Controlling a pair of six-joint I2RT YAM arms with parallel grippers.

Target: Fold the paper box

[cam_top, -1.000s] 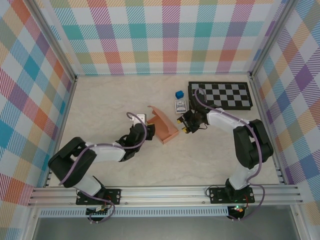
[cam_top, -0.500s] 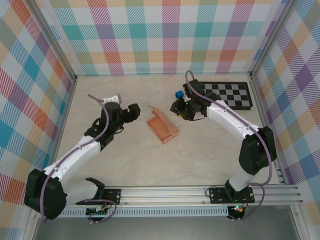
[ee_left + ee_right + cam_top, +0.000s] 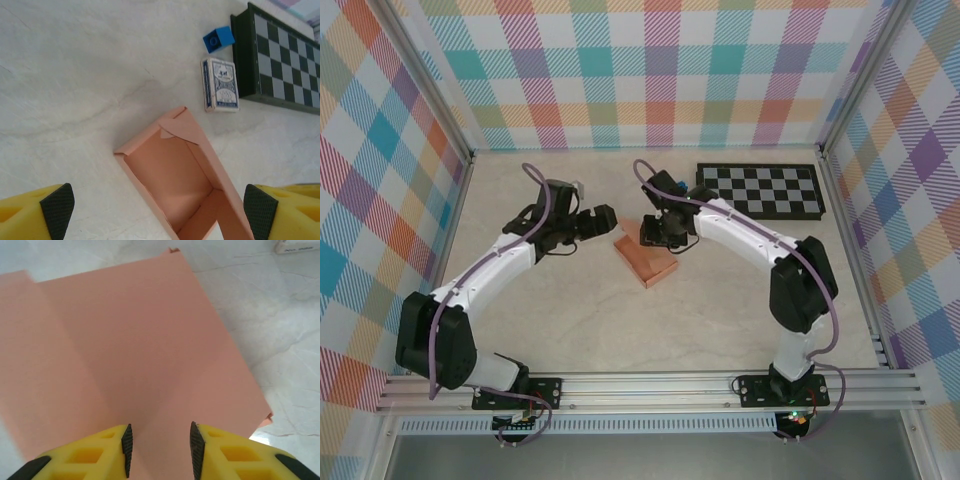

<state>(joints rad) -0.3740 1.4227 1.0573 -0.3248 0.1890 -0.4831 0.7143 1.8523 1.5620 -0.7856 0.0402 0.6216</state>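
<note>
While the salmon-orange thin cardboard box (image 3: 647, 263) sits near the middle of the pale marbled desk (image 3: 570, 320) with its hollow showing, my left claw (image 3: 159, 212) hangs above it, jaws wide apart. My right claw (image 3: 160, 445) is close over its flat panel, jaws a narrow gap apart; whether they pinch the cardboard I cannot tell. Beyond lie a blue-white card pack (image 3: 220, 84), a small blue cube (image 3: 218, 39) and a black-and-white chessboard (image 3: 285, 65).

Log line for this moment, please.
phase: folding | paper box: open-topped, unheld | left gripper: open, near box | right gripper: open, over box
</note>
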